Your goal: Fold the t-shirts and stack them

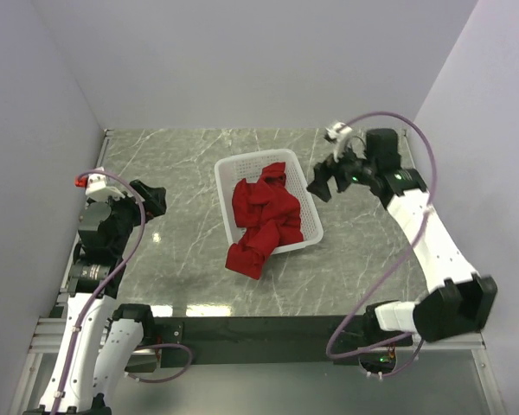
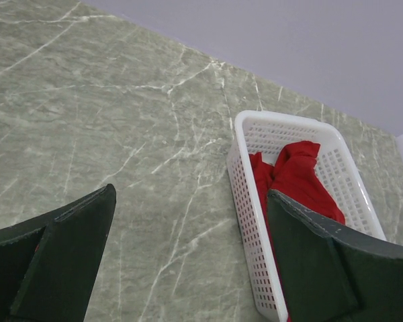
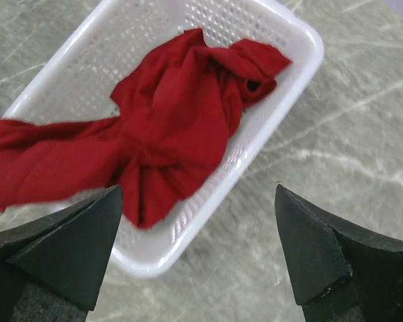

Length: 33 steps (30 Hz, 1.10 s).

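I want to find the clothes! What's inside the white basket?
Crumpled red t-shirts lie in the basket, one end spilling over its near rim. Anything beneath them is hidden.

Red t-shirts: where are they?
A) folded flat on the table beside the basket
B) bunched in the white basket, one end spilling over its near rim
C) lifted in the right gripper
B: the red t-shirts lie crumpled in the white basket, a clump hanging over its near rim.

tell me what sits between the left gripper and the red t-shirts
Bare table, then the mesh wall of the basket, before the t-shirts. Top external and left wrist views both show it.
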Available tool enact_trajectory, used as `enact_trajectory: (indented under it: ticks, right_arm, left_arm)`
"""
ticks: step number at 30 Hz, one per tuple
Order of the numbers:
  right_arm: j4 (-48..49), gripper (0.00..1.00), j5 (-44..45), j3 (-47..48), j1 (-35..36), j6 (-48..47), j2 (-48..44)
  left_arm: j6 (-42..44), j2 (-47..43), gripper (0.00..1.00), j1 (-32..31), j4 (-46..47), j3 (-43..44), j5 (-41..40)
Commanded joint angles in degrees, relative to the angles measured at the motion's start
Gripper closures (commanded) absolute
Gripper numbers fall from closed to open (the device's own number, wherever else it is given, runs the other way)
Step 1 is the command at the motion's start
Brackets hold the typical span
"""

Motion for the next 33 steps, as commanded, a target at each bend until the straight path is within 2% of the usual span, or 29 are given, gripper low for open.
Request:
enact_trajectory:
  ticks: [1, 8, 14, 17, 19, 20, 21, 24, 28, 31, 33]
  right_arm:
    - [1.0, 0.01, 5.2, 6.5, 5.6, 1.3, 6.6]
    - [-4.1, 0.02, 16.6, 18.7, 15.1, 5.4, 22.4]
    - [-4.1, 0.05, 20.3, 25.2, 19.1, 9.4, 34.6]
    - [-4.2, 0.15, 21.7, 27.1, 20.6, 10.4, 39.1]
    - [-5.2, 0.37, 19.8, 28.1, 21.4, 10.6, 41.2]
    - [-6.6, 0.52, 19.0, 28.9, 21.6, 10.6, 41.5]
    - [-7.1, 0.76, 18.3, 29.0, 21.8, 10.4, 41.0]
    - [-8.2, 1.00, 16.4, 29.7, 21.8, 9.2, 37.1]
    - [-7.4, 1.00, 13.3, 34.1, 18.9, 7.7, 28.7]
    - [-10.1, 1.00, 9.6, 45.7, 14.5, 6.2, 24.9]
    - [-9.0, 1.00, 6.7, 48.6, 11.2, 6.0, 21.4]
  left_arm:
    - [-1.7, -0.2, 0.01, 0.2, 1.4, 0.7, 1.7]
    - [-4.5, -2.0, 0.01, 0.2, 1.3, -1.8, 1.7]
    - [-5.8, -1.7, 0.01, 0.2, 1.8, -2.4, 1.4]
    - [-6.2, -0.4, 0.01, 0.2, 2.5, -2.3, 1.6]
    - [-6.6, 0.6, 0.01, 0.2, 3.1, -2.5, 2.2]
    - [-6.9, 1.0, 0.00, 0.3, 3.5, -2.4, 2.6]
    - [-7.1, 1.3, 0.01, 0.2, 3.7, -2.5, 3.0]
    - [-7.9, 2.4, 0.01, 0.3, 4.8, -3.1, 4.6]
    - [-9.0, 3.5, 0.00, 0.2, 6.4, -4.2, 6.9]
    - [-9.4, 4.3, 0.01, 0.2, 7.3, -4.5, 8.3]
    - [-9.2, 4.7, 0.01, 0.2, 7.5, -4.4, 8.8]
